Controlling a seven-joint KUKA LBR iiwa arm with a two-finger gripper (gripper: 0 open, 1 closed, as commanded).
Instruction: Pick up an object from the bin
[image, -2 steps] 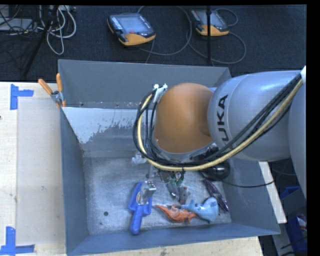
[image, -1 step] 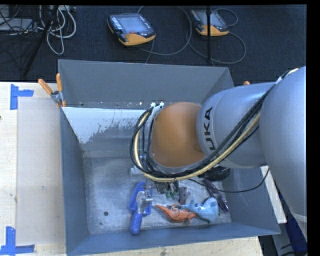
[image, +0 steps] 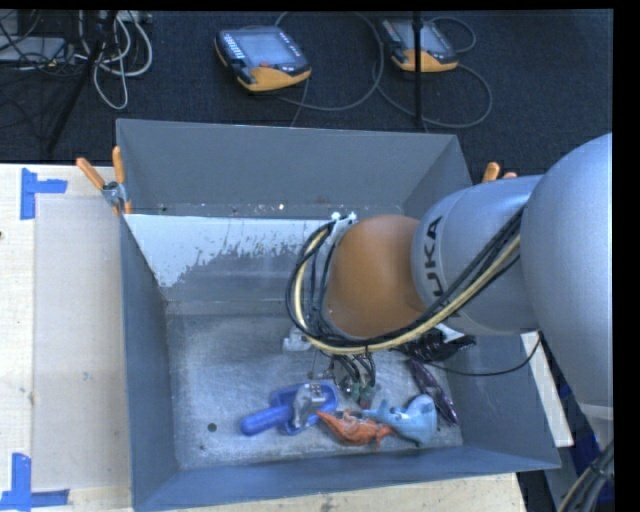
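My gripper (image: 322, 390) hangs low under the arm's wrist, over the front middle of the bin floor. Directly beneath it lies a blue object with a rounded handle (image: 268, 420) that points to the left. Its right end reaches up against the gripper, though a grasp cannot be made out. An orange object (image: 356, 431) lies just right of the blue one, by the front wall. A light blue object (image: 414, 418) rests beside the orange one, further right.
A dark thin object (image: 436, 388) lies near the bin's right wall, behind the light blue one. The arm and its cables cover the middle and right of the bin. Bare floor spreads to the left.
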